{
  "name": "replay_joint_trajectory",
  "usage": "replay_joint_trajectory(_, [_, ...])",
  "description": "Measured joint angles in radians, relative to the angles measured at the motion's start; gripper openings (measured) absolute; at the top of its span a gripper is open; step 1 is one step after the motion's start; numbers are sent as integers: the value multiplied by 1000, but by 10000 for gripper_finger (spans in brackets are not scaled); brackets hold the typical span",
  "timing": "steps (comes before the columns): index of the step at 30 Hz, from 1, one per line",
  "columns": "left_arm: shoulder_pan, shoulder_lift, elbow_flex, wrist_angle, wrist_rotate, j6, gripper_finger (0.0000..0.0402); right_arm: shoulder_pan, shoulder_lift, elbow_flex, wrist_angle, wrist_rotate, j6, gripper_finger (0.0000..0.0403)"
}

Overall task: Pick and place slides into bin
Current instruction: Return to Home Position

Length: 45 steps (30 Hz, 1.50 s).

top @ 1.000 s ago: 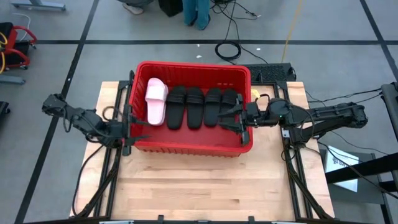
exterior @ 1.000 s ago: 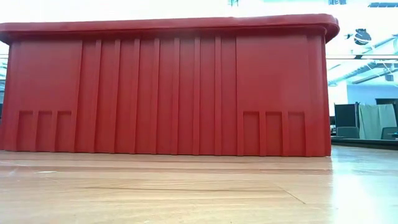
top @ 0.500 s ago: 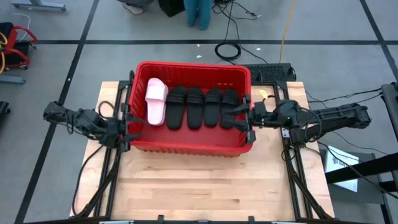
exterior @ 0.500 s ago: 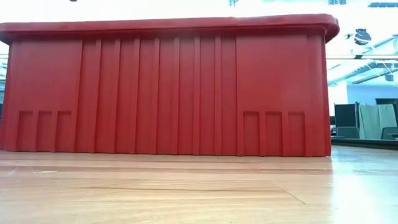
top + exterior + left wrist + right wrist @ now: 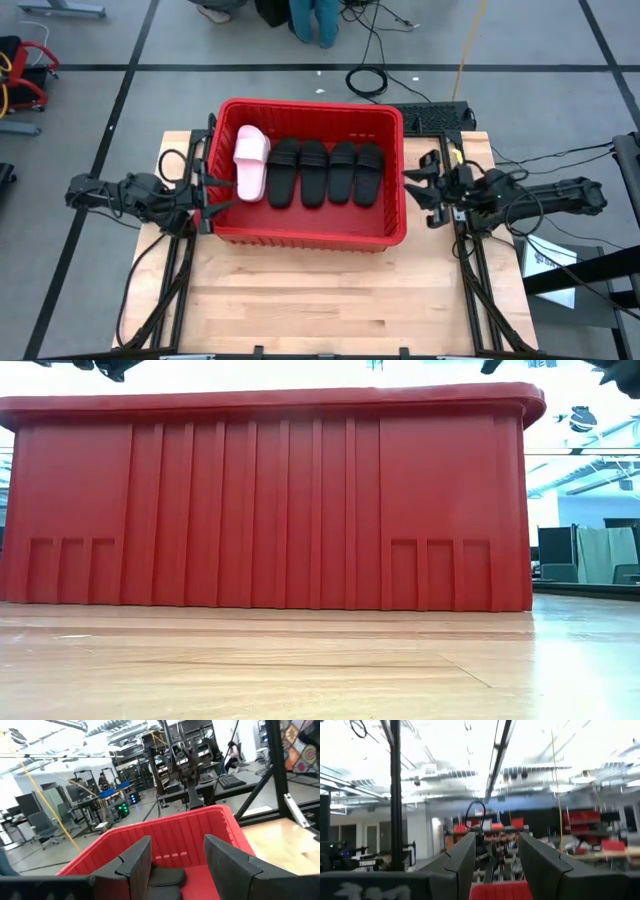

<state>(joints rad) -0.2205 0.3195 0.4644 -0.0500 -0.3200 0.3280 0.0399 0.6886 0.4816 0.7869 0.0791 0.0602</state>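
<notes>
The red bin (image 5: pixel 310 228) stands on the wooden table and fills the low view (image 5: pixel 270 500). On its floor lie a light pink slide (image 5: pixel 250 160) and several black slides (image 5: pixel 328 172) side by side. My left gripper (image 5: pixel 222 190) is open at the bin's left rim and points into the bin. Its wrist view shows a black slide (image 5: pixel 165 877) far off between its fingers. My right gripper (image 5: pixel 415 192) is open and empty just outside the bin's right wall. Tipped upward, it sees only a strip of the bin's rim (image 5: pixel 495 890).
Bare tabletop (image 5: pixel 310 300) lies in front of the bin, toward the near edge. Cables and a black frame (image 5: pixel 435 118) sit behind the bin on the right. A person's legs (image 5: pixel 315 20) show beyond the table's far edge. The room shows desks and racks.
My right gripper has drawn back from above the rightmost black slide, out over the bin's right wall toward the table's right edge, and has tipped upward. My left gripper has swung from the bin's near left corner toward the far edge, along the left wall. The slides lie as before.
</notes>
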Motion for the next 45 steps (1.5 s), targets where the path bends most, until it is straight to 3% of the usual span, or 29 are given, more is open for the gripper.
replay_joint_trajectory(9, [41, -41, -36, 52, 84, -17, 189, -1, -118, -223, 294, 5, -31, 139])
replay_joint_trajectory(19, [94, -195, -180, 82, 84, -51, 189, -1, -228, -312, 273, 23, 29, 139])
replay_joint_trajectory(27, [112, -317, -263, 112, 85, -81, 189, -1, -289, -420, 412, 23, 26, 139])
replay_joint_trajectory(31, [112, -315, -285, 105, 110, -87, 189, -1, -325, -460, 468, 24, 25, 139])
replay_joint_trajectory(38, [105, -315, -296, 96, 215, -82, 189, -1, -359, -464, 423, -4, 14, 139])
replay_joint_trajectory(45, [91, -315, -296, 38, 202, -76, 189, -1, -359, -465, 316, 4, -26, 139])
